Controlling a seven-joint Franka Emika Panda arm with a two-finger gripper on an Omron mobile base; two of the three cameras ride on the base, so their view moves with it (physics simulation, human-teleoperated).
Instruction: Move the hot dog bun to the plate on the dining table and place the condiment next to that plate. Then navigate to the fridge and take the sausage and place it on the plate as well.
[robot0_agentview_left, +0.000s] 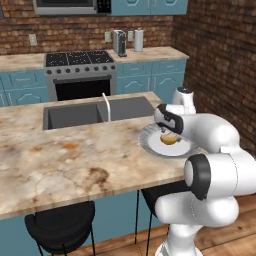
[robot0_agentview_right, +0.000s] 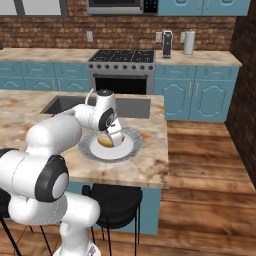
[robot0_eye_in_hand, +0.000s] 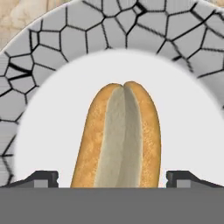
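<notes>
My gripper (robot0_eye_in_hand: 112, 178) hangs just above the plate (robot0_eye_in_hand: 52, 52), jaws spread wide, one dark fingertip on each side of the hot dog bun (robot0_eye_in_hand: 117, 135) and neither touching it. I hold nothing. The bun lies split side up on the plate's white centre, inside a grey cracked-pattern rim. The plate sits on the dining table (robot0_agentview_left: 60, 160), near its right end, beside the inset sink (robot0_agentview_left: 75, 114).

Your arm reaches forward, wrist bent down, and your gripper (robot0_eye_in_hand: 112, 178) points downward, fingers (robot0_eye_in_hand: 43, 178) spread wide, clasping nothing.
</notes>
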